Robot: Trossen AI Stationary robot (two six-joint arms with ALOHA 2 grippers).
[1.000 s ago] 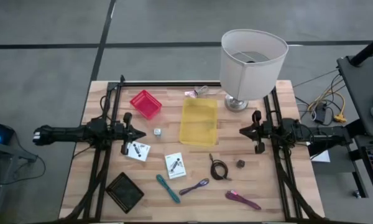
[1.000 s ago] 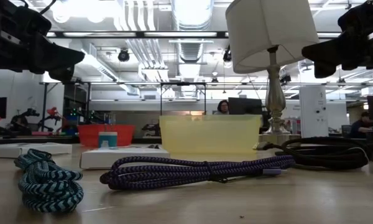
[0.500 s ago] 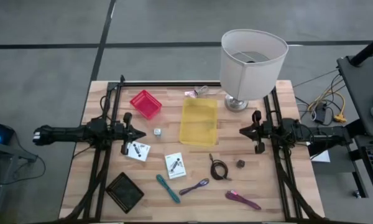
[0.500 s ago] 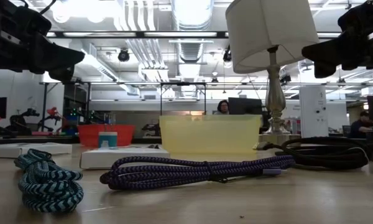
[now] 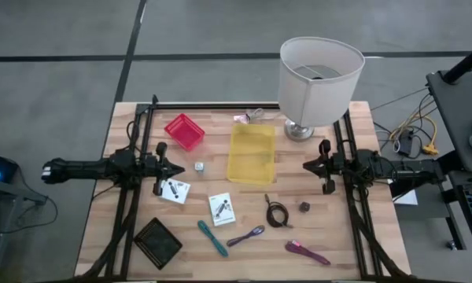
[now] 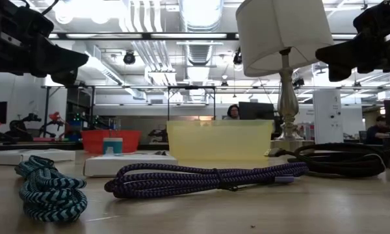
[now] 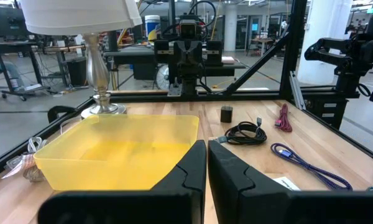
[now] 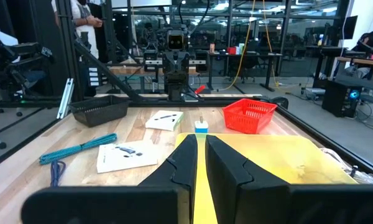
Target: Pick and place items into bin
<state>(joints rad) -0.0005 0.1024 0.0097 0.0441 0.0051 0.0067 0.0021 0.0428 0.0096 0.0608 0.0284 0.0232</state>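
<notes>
With nothing yet in the yellow bin (image 5: pixel 251 153), the left gripper (image 7: pixel 206 163) and right gripper (image 8: pixel 201 155) hover nearly closed and empty, while items like the coiled black cable (image 5: pixel 278 213) lie scattered nearby, liable to snag or slip if grasped off-centre.

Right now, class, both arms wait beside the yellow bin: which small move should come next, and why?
Probably the right gripper should open and swing toward the dark cube, the loose item nearest it. Its fingers look shut on nothing, as do those of the left gripper, and the yellow bin appears to hold nothing yet, while cables and cards lie on the table.
</notes>
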